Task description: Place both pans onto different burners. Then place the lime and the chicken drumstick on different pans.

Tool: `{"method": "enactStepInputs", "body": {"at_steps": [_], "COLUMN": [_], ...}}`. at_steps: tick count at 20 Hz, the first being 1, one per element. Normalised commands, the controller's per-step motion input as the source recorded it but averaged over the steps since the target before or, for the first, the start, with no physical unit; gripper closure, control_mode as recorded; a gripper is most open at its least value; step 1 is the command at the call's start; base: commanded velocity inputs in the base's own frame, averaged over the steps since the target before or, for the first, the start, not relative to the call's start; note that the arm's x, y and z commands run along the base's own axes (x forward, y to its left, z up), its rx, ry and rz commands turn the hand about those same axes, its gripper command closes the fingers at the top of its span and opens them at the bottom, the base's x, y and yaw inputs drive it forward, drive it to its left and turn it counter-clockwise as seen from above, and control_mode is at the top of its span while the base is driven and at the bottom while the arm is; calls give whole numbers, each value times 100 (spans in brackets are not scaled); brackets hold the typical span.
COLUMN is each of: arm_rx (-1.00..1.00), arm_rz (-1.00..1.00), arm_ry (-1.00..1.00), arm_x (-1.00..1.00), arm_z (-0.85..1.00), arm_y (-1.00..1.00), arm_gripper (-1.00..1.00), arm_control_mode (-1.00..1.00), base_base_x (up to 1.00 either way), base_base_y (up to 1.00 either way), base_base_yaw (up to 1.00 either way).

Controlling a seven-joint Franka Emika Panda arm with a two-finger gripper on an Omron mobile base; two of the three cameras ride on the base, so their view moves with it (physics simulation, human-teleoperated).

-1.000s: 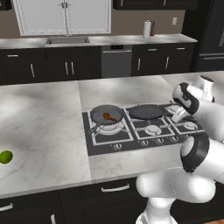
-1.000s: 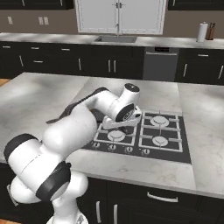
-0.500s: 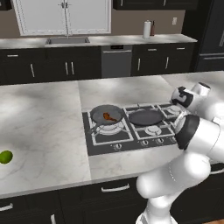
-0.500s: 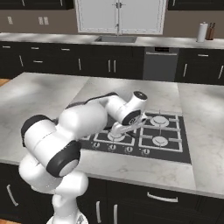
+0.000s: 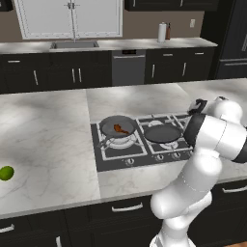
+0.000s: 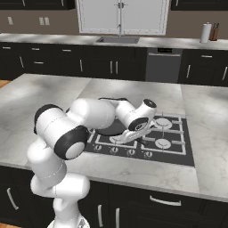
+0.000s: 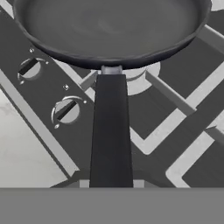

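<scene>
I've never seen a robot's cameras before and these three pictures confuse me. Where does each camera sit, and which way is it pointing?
Left base view: behind the arm's left, looking forward and down at the cooktop; white arm rises lower right.
Right base view: behind its right, same cooktop; arm rises lower left.
Hand view: on the hand, looking along the dark pan and its handle.
Both base views share the cooktop, sink and paper towel roll; the left one adds the lime and drumstick.

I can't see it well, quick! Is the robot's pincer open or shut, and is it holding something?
Pincer: cannot be told; its fingertips are hidden, though the round dark frying pan's long black handle runs straight toward it.
</scene>
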Motion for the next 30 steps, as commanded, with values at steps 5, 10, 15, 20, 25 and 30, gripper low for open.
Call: {"method": "enactStepInputs", "body": {"at_steps": [5, 10, 15, 20, 25, 30], "arm_rx": [0, 0, 0, 0, 0, 0], "arm_rz": [1, 1, 1, 0, 0, 0], "arm_ry": [0, 0, 1, 5, 4, 2], "arm_x": [17, 6, 0, 0, 0, 0], "arm_z": [-23, -17, -21, -14, -12, 0], "arm_y": [-24, -17, -5, 0, 0, 0], "arm_gripper": [100, 100, 100, 100, 100, -100], "arm_control_mode": [-100, -100, -100, -100, -100, -100], "base_base_x": [0, 0, 0, 0, 0, 0], "base_base_y": [0, 0, 0, 0, 0, 0], "base_base_yaw": [0, 0, 0, 0, 0, 0]}}
